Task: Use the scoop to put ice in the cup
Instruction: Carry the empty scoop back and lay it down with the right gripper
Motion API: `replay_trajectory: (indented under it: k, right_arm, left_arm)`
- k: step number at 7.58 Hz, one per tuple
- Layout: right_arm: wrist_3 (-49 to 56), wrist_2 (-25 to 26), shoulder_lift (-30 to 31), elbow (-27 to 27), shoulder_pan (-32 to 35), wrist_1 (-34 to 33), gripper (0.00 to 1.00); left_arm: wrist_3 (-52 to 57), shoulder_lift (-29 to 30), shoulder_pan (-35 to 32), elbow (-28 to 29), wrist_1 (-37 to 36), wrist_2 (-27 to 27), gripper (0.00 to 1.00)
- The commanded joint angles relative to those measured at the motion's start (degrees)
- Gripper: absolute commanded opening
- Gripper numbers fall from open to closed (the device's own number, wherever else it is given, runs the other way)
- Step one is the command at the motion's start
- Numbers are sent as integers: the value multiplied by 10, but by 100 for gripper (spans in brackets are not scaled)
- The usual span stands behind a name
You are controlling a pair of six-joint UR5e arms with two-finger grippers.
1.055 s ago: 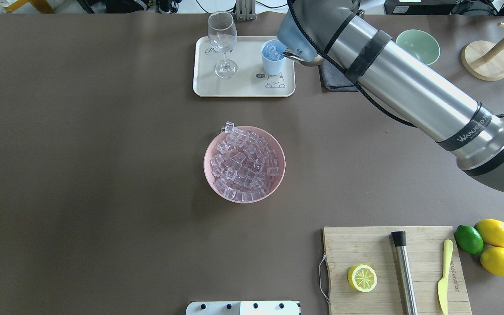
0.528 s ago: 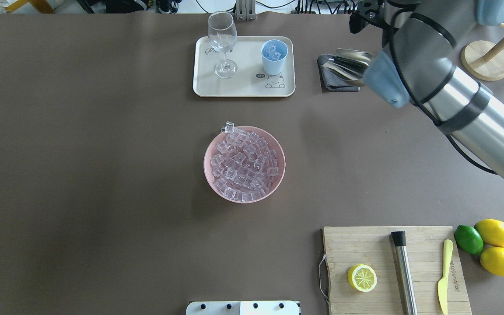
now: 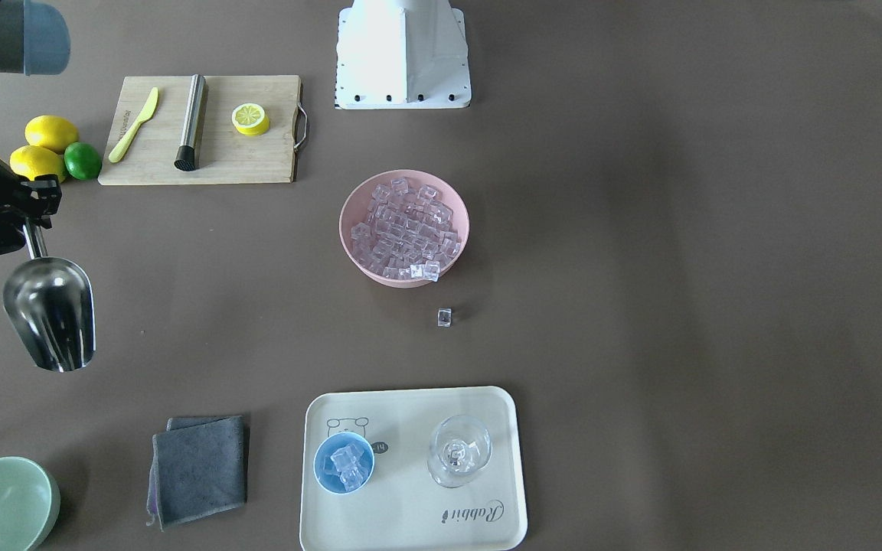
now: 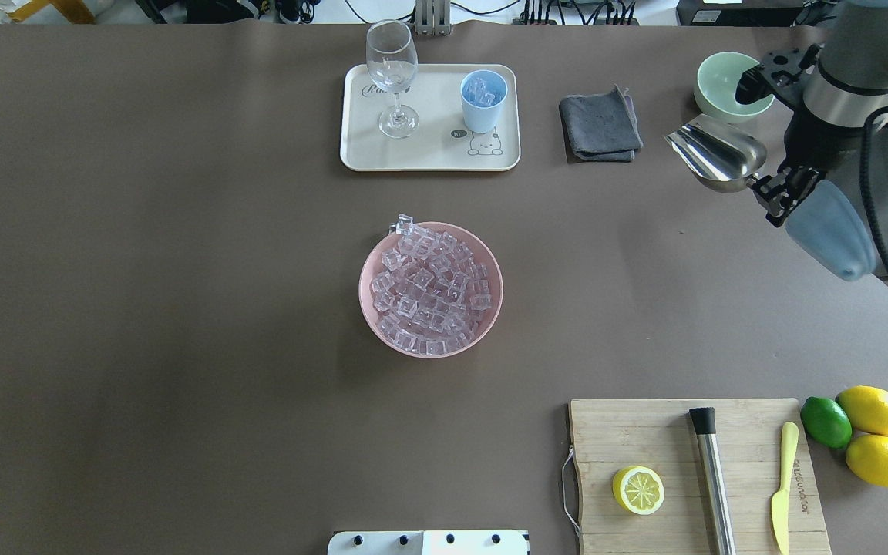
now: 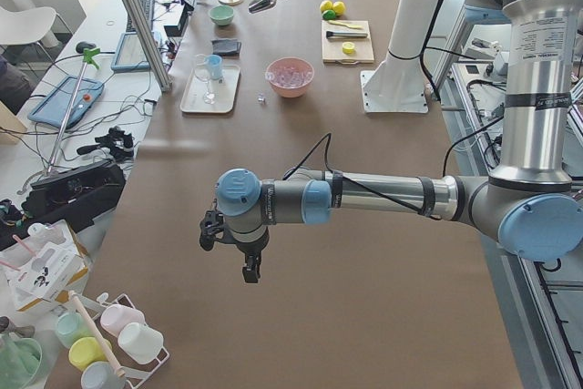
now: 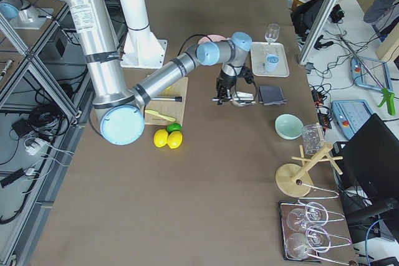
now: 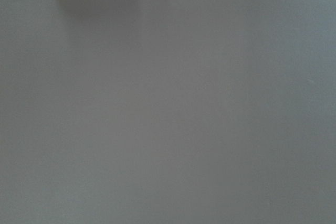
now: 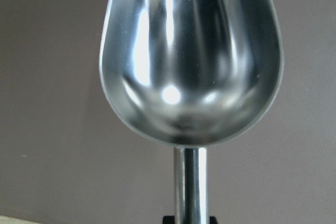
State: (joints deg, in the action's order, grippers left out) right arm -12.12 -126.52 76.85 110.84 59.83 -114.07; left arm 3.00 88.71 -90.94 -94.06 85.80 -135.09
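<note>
Over the brown tabletop (image 4: pixel 182 308), the left gripper (image 5: pixel 248 271) hangs above bare surface; whether it is open cannot be told. The cream tray (image 4: pixel 428 150) carries the light-blue cup (image 4: pixel 482 108), which holds several ice cubes (image 3: pixel 349 461). The pink bowl (image 4: pixel 363 291) is heaped with more. The right gripper (image 4: pixel 774 193) is clamped on the handle of the empty scoop (image 4: pixel 718 154), aloft near the green bowl (image 4: pixel 721 77) and well apart from the cup. One loose cube (image 3: pixel 444 317) lies just beside the pink bowl.

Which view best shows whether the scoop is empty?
Right wrist-mounted: the scoop fills the frame, and its trough is plainly empty. The front-facing and overhead views show it whole but small, the inside mostly reflections. The two side views show it only as a tiny glint.
</note>
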Motion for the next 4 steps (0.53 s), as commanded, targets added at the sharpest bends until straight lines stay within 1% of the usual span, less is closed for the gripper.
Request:
replay_trajectory:
  k: [1,2,3,4]
  right_arm:
    - [-147,-32,183,4,23,219,0]
    - [-161,-29,223,-4,27,266,0]
    - [-160,-31,246,-47,38,336,0]
    - [-165,-44,250,-122,40,450,0]
  left_arm:
    - [1,1,1,5,1,1,99]
    - [1,1,1,4,1,1,99]
    - [1,1,2,4,1,1,99]
    - [1,1,3,4,1,0,99]
